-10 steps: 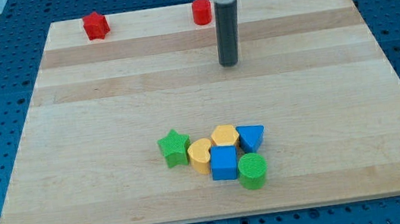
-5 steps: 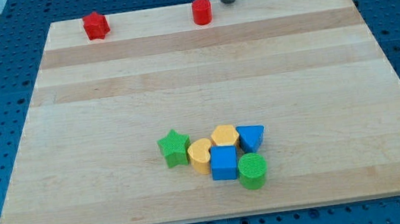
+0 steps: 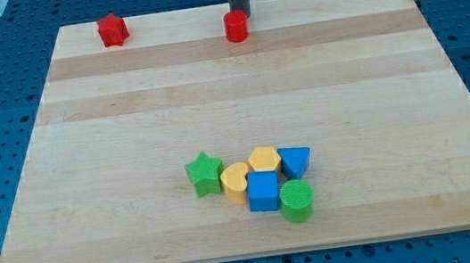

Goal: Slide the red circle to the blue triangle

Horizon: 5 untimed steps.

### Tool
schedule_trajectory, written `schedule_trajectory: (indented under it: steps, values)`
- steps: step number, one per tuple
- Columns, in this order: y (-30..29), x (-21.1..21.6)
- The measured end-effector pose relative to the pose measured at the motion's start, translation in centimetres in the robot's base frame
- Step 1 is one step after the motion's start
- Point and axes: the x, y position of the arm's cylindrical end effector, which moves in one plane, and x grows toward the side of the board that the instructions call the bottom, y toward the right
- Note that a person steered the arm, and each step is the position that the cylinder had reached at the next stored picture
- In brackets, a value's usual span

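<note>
The red circle (image 3: 237, 27) sits near the board's top edge, a little left of the middle. My tip (image 3: 239, 13) stands right behind it, at its top side, touching or nearly touching it. The blue triangle (image 3: 294, 160) lies far below, at the right of a cluster near the view's bottom.
The cluster also holds a green star (image 3: 205, 172), a yellow heart-like block (image 3: 236, 182), a yellow hexagon (image 3: 264, 158), a blue square (image 3: 263, 191) and a green circle (image 3: 296, 200). A red star (image 3: 113, 30) sits at the top left. The wooden board (image 3: 87, 168) lies on a blue perforated table.
My tip moved from mid-board up past the top edge, then left to behind the red circle. The red circle has shifted slightly down.
</note>
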Motion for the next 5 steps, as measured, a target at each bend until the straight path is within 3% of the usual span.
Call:
schedule_trajectory:
  steps: [2, 5]
  values:
    - [-4.1, 2.9]
    - [-4.0, 5.7]
